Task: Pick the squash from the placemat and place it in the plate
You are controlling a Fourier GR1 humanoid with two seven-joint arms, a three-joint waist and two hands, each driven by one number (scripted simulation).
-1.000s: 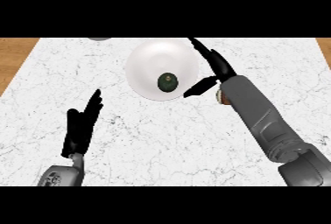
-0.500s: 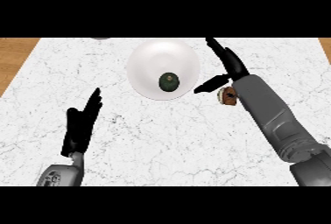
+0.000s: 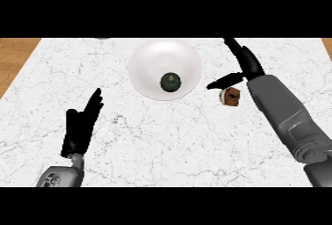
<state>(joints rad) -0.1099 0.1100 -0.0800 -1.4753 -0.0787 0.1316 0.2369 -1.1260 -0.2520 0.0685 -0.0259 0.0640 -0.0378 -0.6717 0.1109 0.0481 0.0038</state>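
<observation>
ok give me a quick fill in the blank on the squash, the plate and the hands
1. The squash lies on a plate whose colour is ____.
2. Of the right hand and the left hand, the one closer to the plate is the ____.
3. Both hands have straight fingers and hold ____.
4. The small brown object lies on the counter beside the robot's ____ forearm.
Missing words: white; right; nothing; right.

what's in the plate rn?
Only the dark green squash, lying on the white plate, toward its near edge. The patch of plate under it is covered. The right hand is off to the side, fingers straight, holding nothing.
</observation>
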